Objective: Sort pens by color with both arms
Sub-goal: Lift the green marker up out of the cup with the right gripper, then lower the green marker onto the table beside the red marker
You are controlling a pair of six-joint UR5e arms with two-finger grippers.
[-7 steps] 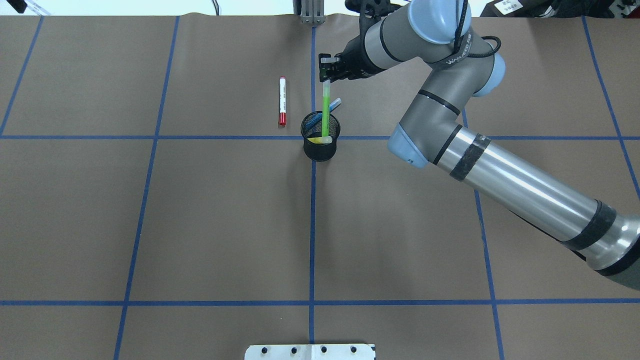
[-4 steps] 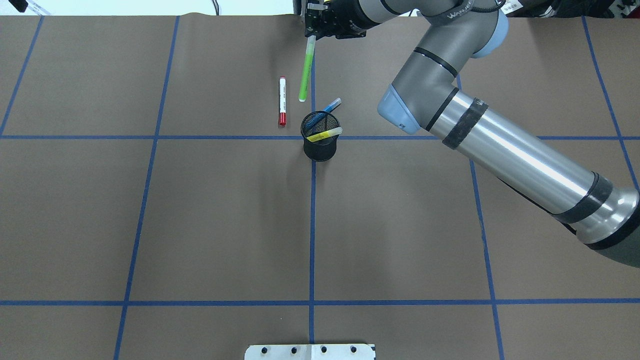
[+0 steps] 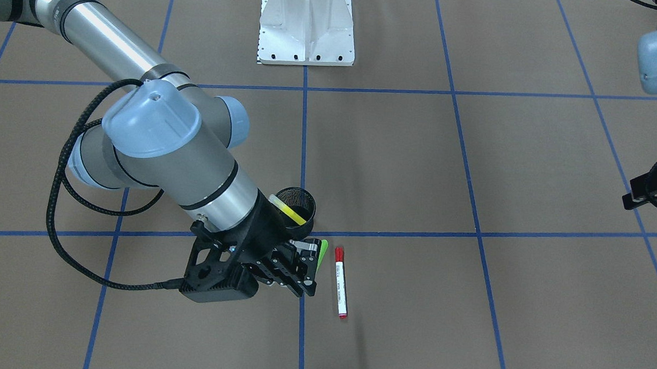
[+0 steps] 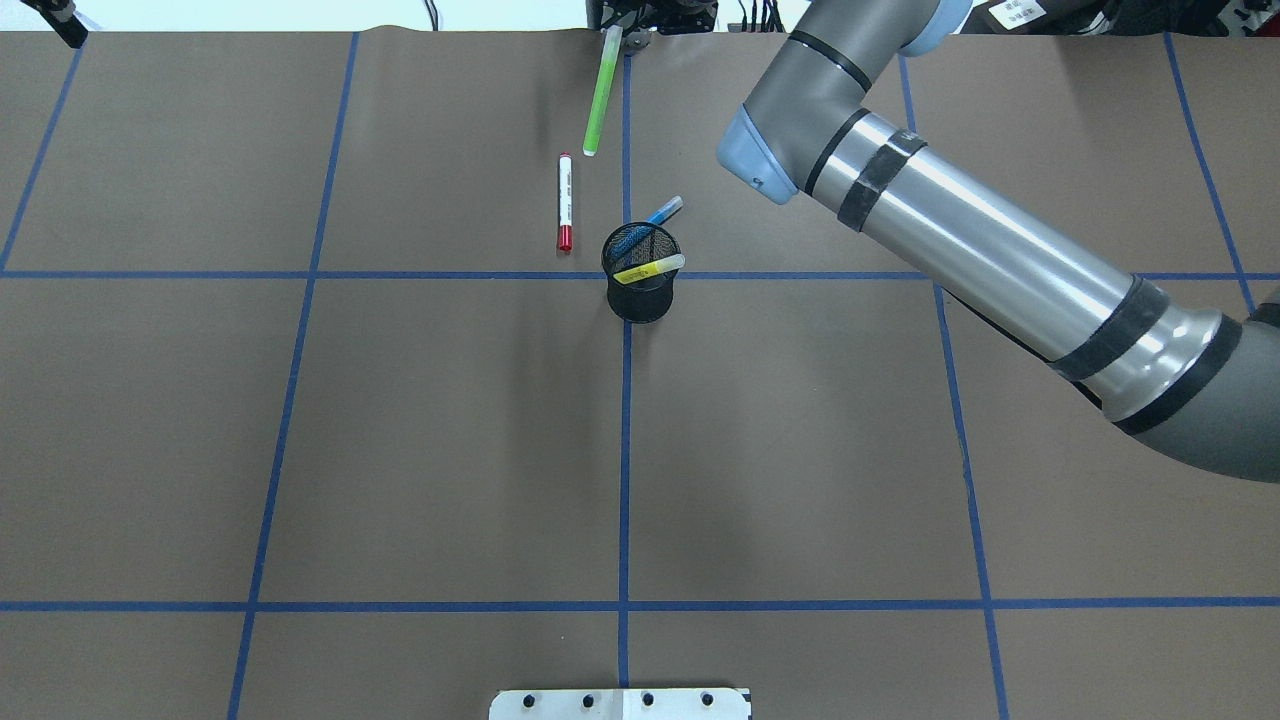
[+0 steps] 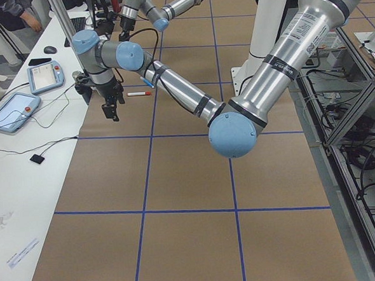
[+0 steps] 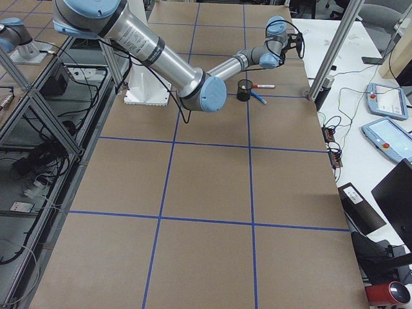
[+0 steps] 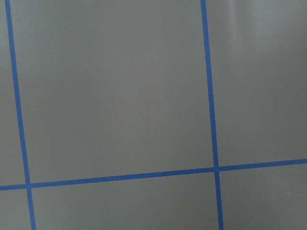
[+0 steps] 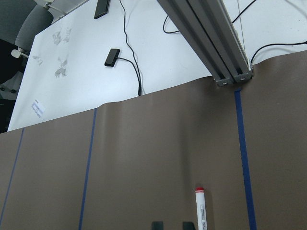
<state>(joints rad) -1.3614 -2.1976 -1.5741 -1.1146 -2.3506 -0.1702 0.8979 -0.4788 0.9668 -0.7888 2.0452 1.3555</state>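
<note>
My right gripper is shut on the top end of the green highlighter, which hangs tilted above the table's far edge, beyond the black mesh cup. The yellow highlighter and the blue highlighter lean in the cup. The white, red-capped marker lies flat on the table left of the cup and also shows in the right wrist view. A black part of my left arm's end shows at the front-facing view's right edge; its fingers are hidden.
Brown table cover with a grid of blue tape lines. The white pedestal base stands at the near edge. An aluminium post stands at the far edge, with a white desk and cables behind it.
My right gripper has lifted the green highlighter out of the cup and carried it to the far edge, slightly left. The yellow highlighter has shifted in the cup; the other pens have not moved.
</note>
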